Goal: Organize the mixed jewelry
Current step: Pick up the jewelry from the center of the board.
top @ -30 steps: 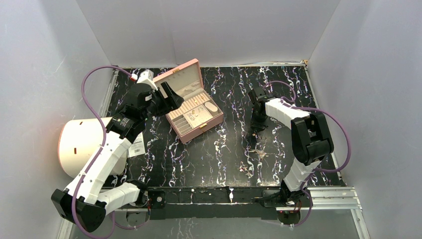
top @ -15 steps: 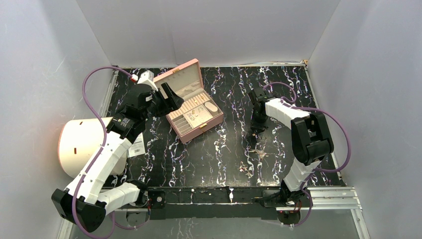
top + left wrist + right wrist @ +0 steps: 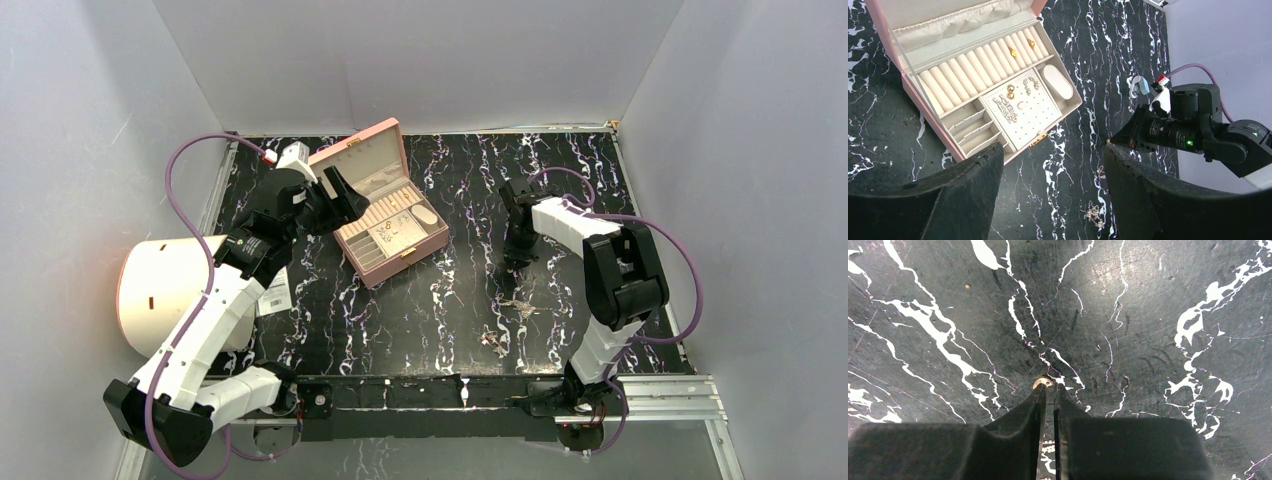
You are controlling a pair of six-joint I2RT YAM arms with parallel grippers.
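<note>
In the right wrist view a small gold ring [image 3: 1043, 382] lies on the black marbled table, with my right gripper [image 3: 1050, 386] pinching it at its very tips; only a thin slit stays between the jaws. From above, the right gripper [image 3: 515, 258] points down at mid table. More mixed jewelry lies nearer the front: a silvery chain piece [image 3: 518, 305] and a small tangle [image 3: 492, 340], which also shows as a tangle [image 3: 1093, 214] in the left wrist view. My left gripper [image 3: 340, 195] hovers wide open and empty by the open pink box [image 3: 385, 205].
The pink box [image 3: 908, 95] holds gold pieces on its ring rolls [image 3: 1012, 51] and earrings on its dotted panel [image 3: 1010, 91]. A pale round container [image 3: 160, 290] and a white barcode tag [image 3: 272, 292] sit at the left edge. Grey walls enclose the table.
The right jaws have drawn closer together around the ring; the right arm barely shifted. The left arm has not moved.
</note>
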